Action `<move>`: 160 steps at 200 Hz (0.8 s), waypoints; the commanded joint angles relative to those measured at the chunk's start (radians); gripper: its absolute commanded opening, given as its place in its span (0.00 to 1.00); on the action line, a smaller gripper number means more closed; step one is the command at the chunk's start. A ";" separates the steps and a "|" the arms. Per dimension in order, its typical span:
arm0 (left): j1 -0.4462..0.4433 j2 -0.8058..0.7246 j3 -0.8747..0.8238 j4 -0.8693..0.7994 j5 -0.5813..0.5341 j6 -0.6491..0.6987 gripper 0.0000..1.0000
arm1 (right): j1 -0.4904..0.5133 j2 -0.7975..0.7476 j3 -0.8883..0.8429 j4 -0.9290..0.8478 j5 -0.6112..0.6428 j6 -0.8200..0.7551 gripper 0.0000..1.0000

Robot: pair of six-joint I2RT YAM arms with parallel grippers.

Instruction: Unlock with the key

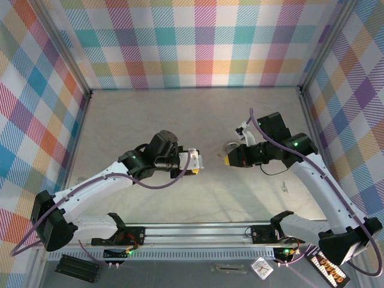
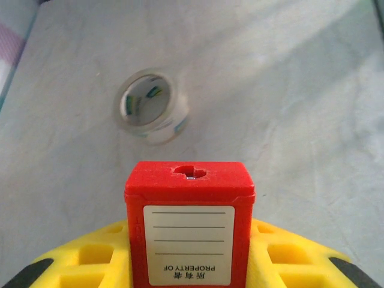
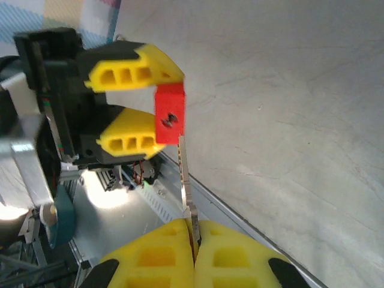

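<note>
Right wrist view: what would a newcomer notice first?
A red padlock clamped in the left gripper at upper left, its keyhole facing the camera. A thin key, pinched in the shut right gripper at the bottom, points up at it, tip not yet in the keyhole.

The padlock (image 2: pixel 189 240) is a red block-shaped body with a white lined label printed "PROPERTY OF". It is clamped off the table between the yellow fingers of the left gripper (image 3: pixel 163 103), and the end face carrying its keyhole (image 2: pixel 189 173) points away from that wrist. The key (image 3: pixel 185 174) is a thin silver blade seen nearly edge-on, pinched in the closed right gripper (image 3: pixel 193 227). Its tip reaches the lower edge of the padlock's keyhole face, outside the keyhole; whether it touches the body cannot be told.
</note>
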 commanded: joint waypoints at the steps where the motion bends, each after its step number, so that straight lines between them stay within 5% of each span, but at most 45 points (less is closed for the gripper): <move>1: -0.036 -0.002 0.039 -0.036 -0.030 0.062 0.00 | 0.054 0.004 -0.014 -0.009 -0.068 -0.049 0.00; 160: -0.139 -0.050 -0.008 0.018 -0.170 0.138 0.00 | 0.102 0.073 -0.129 0.084 -0.210 -0.015 0.00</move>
